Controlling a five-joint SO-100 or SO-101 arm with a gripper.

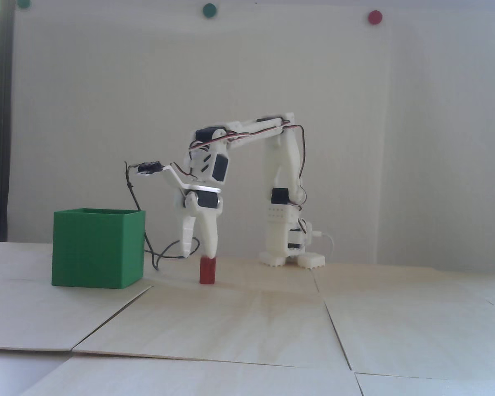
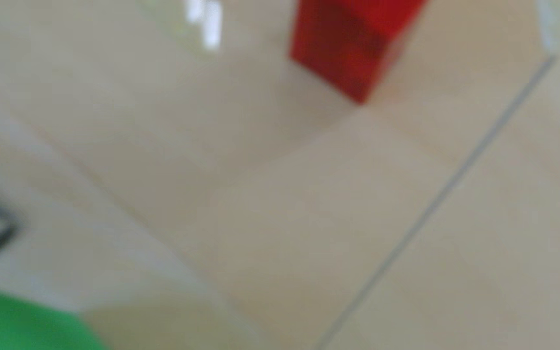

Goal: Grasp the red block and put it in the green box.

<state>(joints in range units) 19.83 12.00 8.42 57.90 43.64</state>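
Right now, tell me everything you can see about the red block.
The red block is a small solid red block, nearly twice as tall as wide, with plain matte-looking faces. It stands upright on the pale wooden tabletop, to the right of the green box in the fixed view and apart from it. The open end effector hangs just above; one fingertip seems to meet its top. The wrist view shows it blurred.
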